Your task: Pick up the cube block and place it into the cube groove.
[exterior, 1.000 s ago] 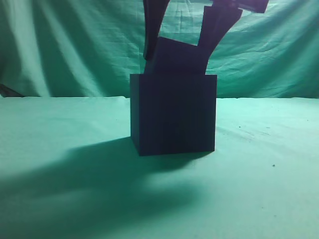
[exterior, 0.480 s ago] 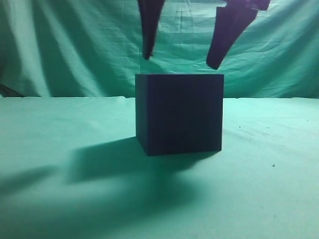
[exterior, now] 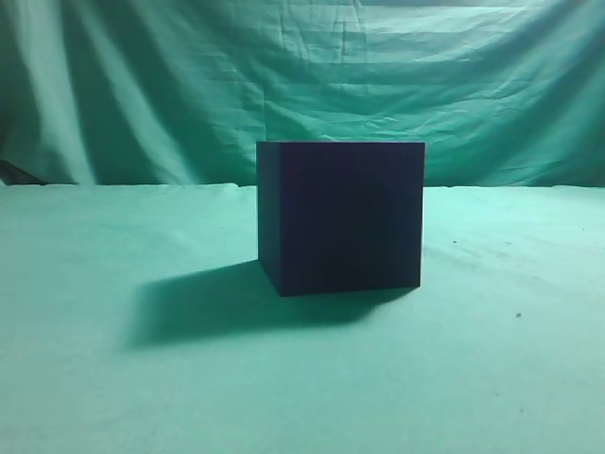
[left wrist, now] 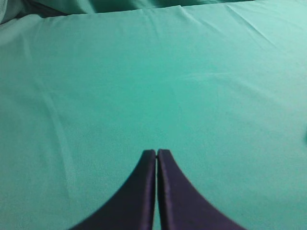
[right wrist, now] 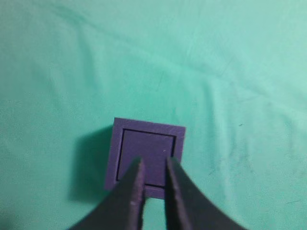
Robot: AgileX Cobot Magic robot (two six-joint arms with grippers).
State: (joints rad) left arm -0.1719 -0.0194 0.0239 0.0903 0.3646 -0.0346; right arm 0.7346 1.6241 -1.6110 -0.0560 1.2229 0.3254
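Note:
The cube groove point(exterior: 340, 218), a large dark navy-black box, stands mid-table in the exterior view. From above, in the right wrist view, its purplish rim point(right wrist: 115, 158) frames the cube block point(right wrist: 146, 143), which sits inside flush with the top, with a thin dark gap around it. The block is hidden in the exterior view. My right gripper point(right wrist: 153, 163) hovers above the box, its fingers a little apart and empty. My left gripper point(left wrist: 157, 152) is shut and empty over bare cloth. Neither gripper shows in the exterior view.
Green cloth covers the table point(exterior: 113, 378) and hangs as a backdrop point(exterior: 142, 85). The box casts a shadow to its left point(exterior: 198, 303). A few small dark specks lie on the cloth at the right point(exterior: 518, 314).
The right gripper let go of the cube block, which dropped flush into the box. It then rose out of the exterior view. The box shifted slightly right.

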